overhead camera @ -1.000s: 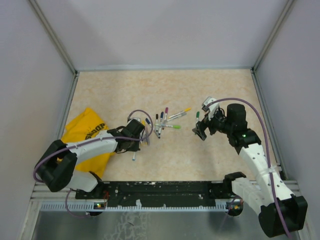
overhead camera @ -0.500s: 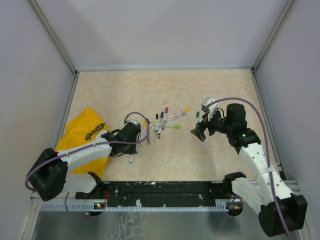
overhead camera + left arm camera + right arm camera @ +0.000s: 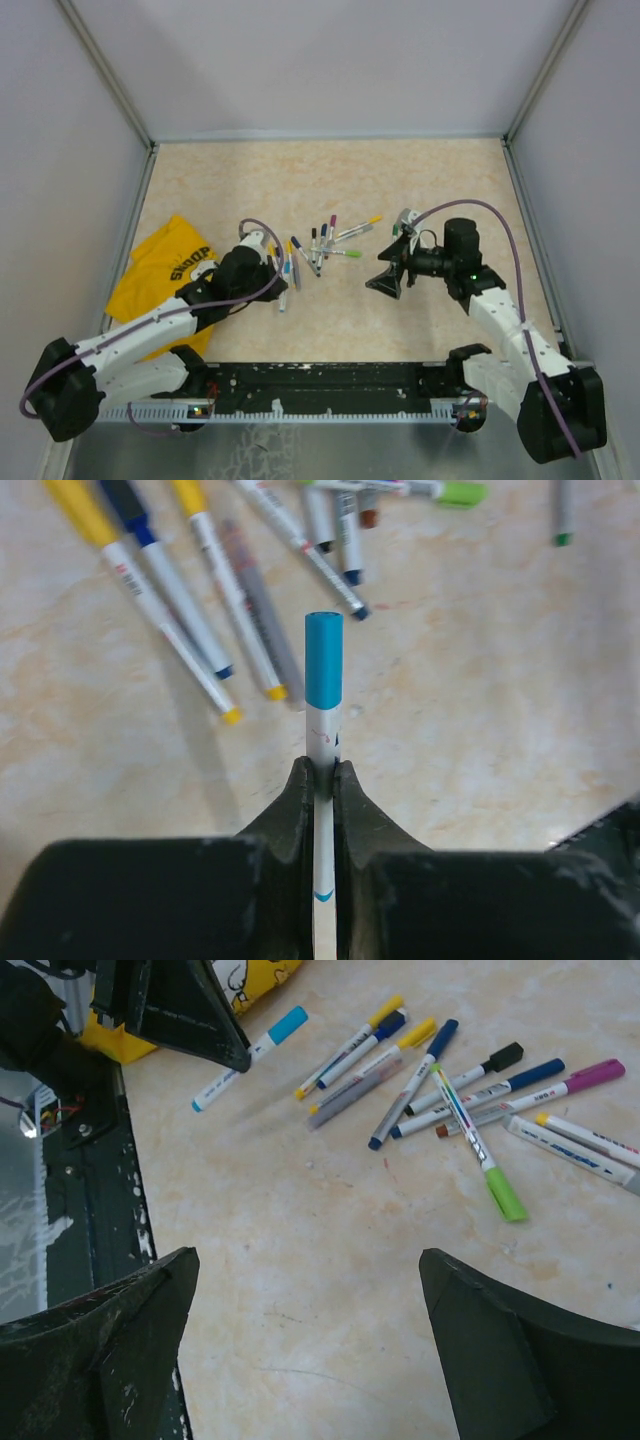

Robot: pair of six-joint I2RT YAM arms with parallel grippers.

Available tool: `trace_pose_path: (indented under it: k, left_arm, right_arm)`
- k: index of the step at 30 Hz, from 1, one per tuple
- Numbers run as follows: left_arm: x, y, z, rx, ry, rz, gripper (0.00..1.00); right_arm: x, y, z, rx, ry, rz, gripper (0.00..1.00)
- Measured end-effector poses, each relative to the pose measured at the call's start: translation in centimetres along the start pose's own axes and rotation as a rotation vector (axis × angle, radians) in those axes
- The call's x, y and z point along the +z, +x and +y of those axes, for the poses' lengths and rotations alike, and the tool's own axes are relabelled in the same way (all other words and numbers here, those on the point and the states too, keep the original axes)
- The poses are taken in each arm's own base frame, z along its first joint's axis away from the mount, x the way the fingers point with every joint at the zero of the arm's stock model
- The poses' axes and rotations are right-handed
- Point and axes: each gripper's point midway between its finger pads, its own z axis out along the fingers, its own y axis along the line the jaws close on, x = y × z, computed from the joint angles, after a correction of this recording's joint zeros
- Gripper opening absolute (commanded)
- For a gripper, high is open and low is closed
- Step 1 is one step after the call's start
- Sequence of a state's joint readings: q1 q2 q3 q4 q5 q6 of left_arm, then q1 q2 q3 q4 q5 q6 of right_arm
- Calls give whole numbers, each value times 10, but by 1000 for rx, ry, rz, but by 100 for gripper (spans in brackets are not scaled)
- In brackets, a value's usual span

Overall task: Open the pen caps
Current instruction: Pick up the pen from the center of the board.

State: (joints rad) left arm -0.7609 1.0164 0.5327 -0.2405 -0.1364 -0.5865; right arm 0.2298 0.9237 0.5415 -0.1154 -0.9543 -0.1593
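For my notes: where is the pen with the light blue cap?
In the top view the pen is in the left tool, between yellow cloth and loose pens.

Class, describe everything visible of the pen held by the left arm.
The pen is slim, with a white plastic-looking barrel and a light blue cap, still on, at its far end. The jaws of the left gripper are shut on the barrel near its middle. It points toward the loose pens and seems lifted off the table.
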Motion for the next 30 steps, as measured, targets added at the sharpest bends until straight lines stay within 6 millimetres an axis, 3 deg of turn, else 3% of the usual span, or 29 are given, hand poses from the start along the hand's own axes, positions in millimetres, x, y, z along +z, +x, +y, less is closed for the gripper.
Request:
trace_pose_path:
  k: [4, 13, 23, 30]
  left_arm:
    - [0, -13, -43, -48, 217, -84, 0]
    - [10, -22, -97, -118, 449, -155, 0]
    - [11, -41, -120, -211, 576, -290, 0]
    - [3, -54, -130, -252, 626, -368, 0]
  right_arm:
    - [9, -4, 6, 35, -51, -25, 92]
    - [25, 0, 10, 110, -95, -38, 92]
    - [41, 13, 8, 217, -101, -15, 91]
    - [43, 4, 8, 243, -107, -40, 91]
